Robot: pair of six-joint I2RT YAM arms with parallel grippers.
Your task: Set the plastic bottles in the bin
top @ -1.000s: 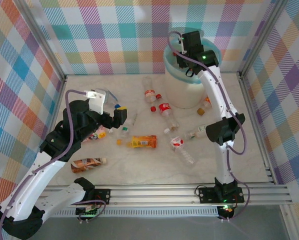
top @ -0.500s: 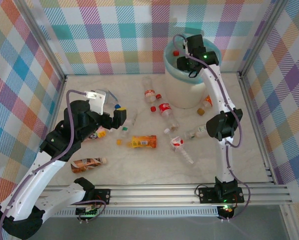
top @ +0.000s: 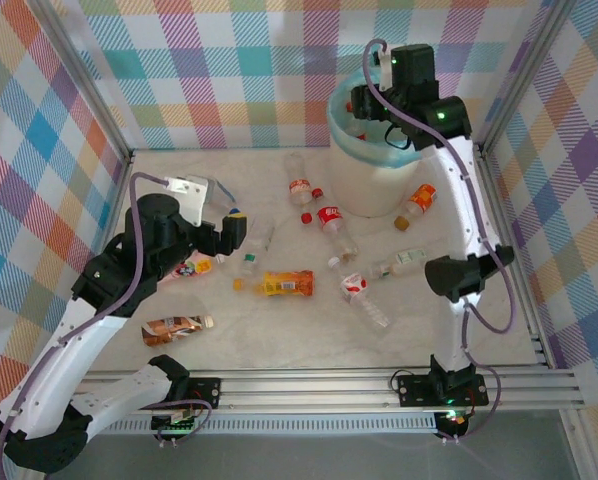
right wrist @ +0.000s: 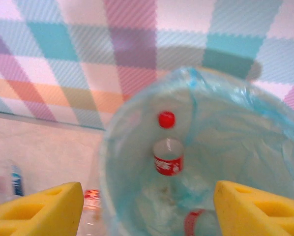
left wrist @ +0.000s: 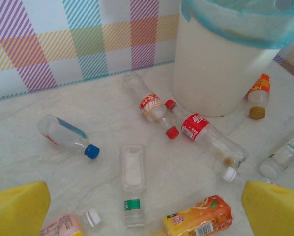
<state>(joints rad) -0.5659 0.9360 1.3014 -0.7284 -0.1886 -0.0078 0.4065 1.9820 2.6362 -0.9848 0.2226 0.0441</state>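
Yellow soft pads (right wrist: 39, 206) of the right gripper (right wrist: 147, 196) stand apart, empty, over the round white bin (left wrist: 211, 69). A clear bottle (right wrist: 167, 157) is inside. The left gripper (left wrist: 146, 201) is wide open, empty.

The table (top: 279, 330) is lit brightly and evenly in the top view, so that only faint, soft-edged shadows are cast beside the bottles (top: 287, 284) and no glare is seen. In the left wrist view the middle and far ground is rendered sharply, while the pads (left wrist: 16, 209) of the left gripper (left wrist: 146, 209) at the near corners are thrown out of focus. The right wrist view is softened and washed pale throughout: the bottle (right wrist: 167, 156) in the bin (right wrist: 235, 123) is smeared, the pads (right wrist: 39, 209) of the right gripper (right wrist: 148, 209) are blurred, and a dull shadow is laid on the far wall (right wrist: 225, 56).
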